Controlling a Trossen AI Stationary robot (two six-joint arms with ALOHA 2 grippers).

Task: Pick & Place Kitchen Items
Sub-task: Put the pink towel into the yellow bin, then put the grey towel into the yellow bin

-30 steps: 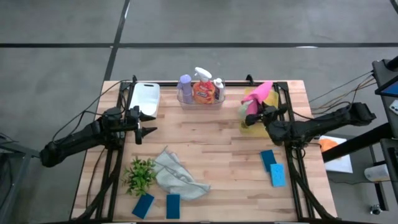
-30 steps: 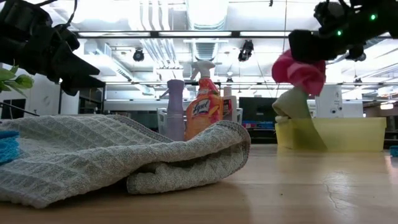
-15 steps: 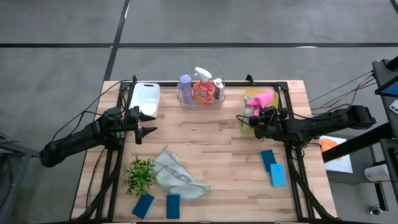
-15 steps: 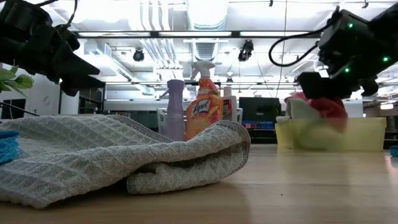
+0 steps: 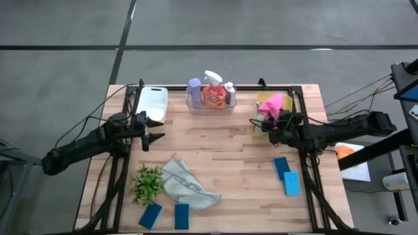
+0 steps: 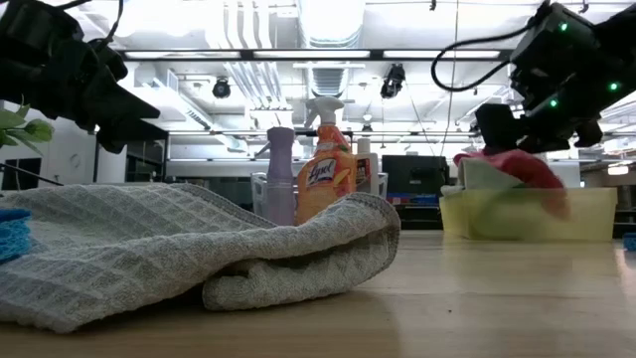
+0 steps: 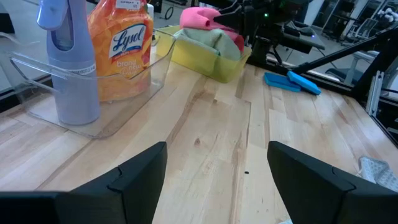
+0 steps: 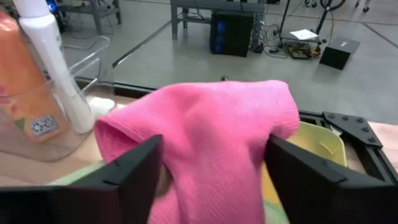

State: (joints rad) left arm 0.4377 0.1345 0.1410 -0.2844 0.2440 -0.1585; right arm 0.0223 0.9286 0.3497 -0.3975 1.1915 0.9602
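Observation:
My right gripper [image 8: 214,155] hovers open over the yellow tray [image 5: 261,134] at the far right, its fingers standing on either side of the bunched pink cloth [image 8: 205,130]. The pink cloth [image 5: 273,103] lies in the tray on a pale green cloth [image 7: 214,40]. The purple bottle [image 5: 194,91], orange spray bottle [image 5: 213,95] and small white bottle [image 5: 229,90] stand in a clear tray [image 5: 210,109] at the far edge. My left gripper [image 5: 157,135] waits open at the left, holding nothing. My right gripper's fingers [image 8: 127,177] flank the pink cloth's raised fold [image 8: 155,124], coming level from the table's right side. I cannot tell whether they touch it. The cloth rests in the yellow tray.
A white cutting board [image 5: 151,101] sits far left. A grey cloth [image 5: 188,186] and a green leafy piece [image 5: 147,184] lie near left, with two blue sponges [image 5: 166,215] by the near edge. Two more blue sponges [image 5: 286,175] lie at the right.
My right gripper has come down toward the yellow tray with the pink cloth. The cloth hung from it above the tray a second ago; now it sits bunched in the tray on the green cloth.

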